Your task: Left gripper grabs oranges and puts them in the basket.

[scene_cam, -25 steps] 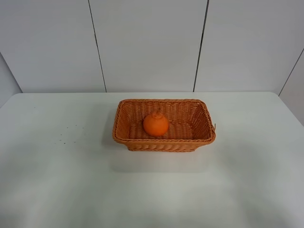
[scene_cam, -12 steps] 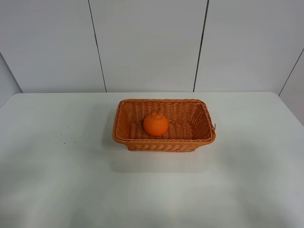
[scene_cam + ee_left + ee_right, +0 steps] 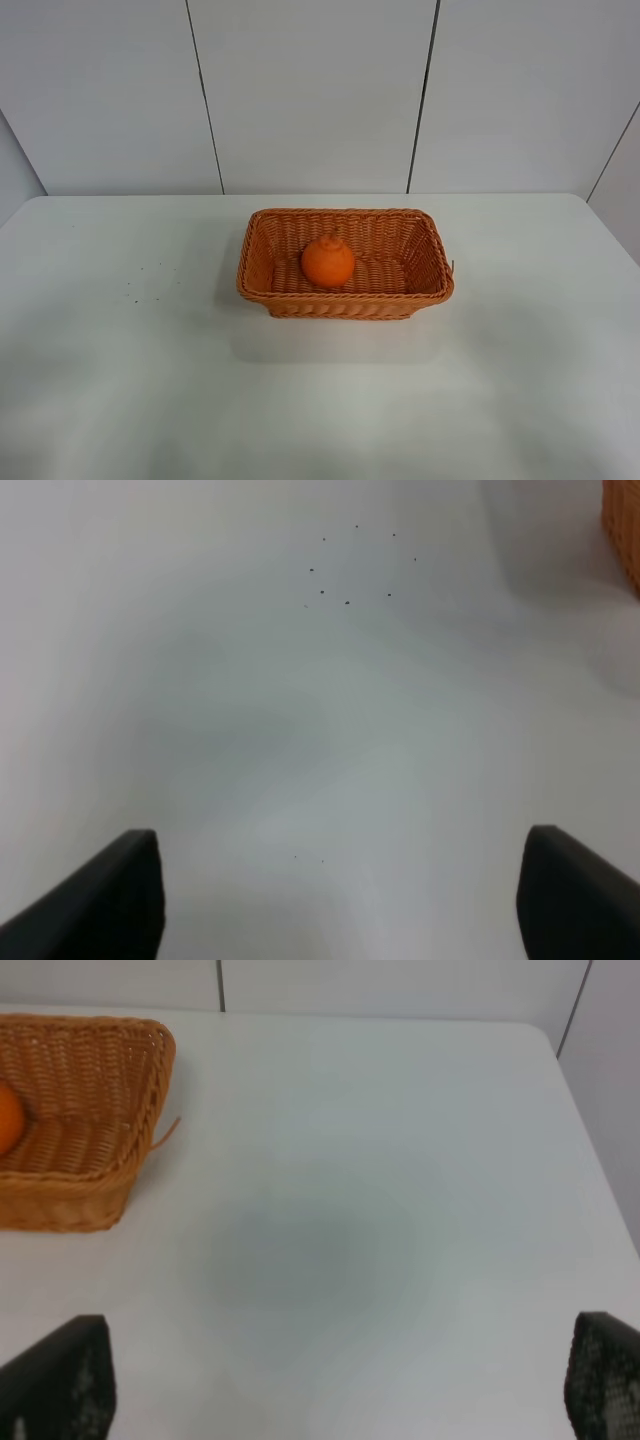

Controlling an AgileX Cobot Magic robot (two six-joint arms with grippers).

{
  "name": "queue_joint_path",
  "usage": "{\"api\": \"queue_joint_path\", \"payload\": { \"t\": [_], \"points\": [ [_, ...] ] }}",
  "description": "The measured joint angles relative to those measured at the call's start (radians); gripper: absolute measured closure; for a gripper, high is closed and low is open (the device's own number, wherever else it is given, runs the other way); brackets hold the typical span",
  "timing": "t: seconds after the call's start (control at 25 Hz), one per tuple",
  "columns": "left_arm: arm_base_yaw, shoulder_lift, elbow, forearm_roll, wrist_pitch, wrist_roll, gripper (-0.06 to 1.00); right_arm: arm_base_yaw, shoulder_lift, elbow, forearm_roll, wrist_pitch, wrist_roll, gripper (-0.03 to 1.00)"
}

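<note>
Nothing has changed across the last second: the orange (image 3: 328, 262) sits in the basket (image 3: 345, 300) exactly where it did 1 s and 0.5 s ago, and no arm enters the high view in any of those pictures. That stillness suggests the task is done, with the fruit delivered and released and the arms pulled back out of the scene.

The orange rests on the basket floor, left of the basket's middle and towards its near wall, knob up. The basket stands on the white worktop (image 3: 120, 380), a little behind the centre. A scatter of small dark specks (image 3: 145, 280) lies on the worktop to the basket's left, well apart from it.

The left hand (image 3: 340, 900) hangs above bare worktop, looking down and forward; only its 2 dark fingertips (image 3: 100, 895) show at the lower corners of its view, spread wide with nothing between them. The specks lie ahead of it, and a sliver of the basket's wicker is at the edge of the view.

The right hand (image 3: 335, 1385) is likewise spread wide and empty, its fingertips (image 3: 60, 1375) at the lower corners, held over bare worktop to the basket's right, with the basket's end wall and a slice of the orange in sight.
</note>
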Motion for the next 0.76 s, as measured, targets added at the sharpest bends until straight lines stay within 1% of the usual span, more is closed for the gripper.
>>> {"api": "queue_joint_path", "payload": {
  "t": [0.76],
  "points": [
    [0.0,0.0,0.0,0.0,0.0,0.0,0.12,0.0,0.0,0.0,0.0,0.0,0.0,0.27]
  ]
}}
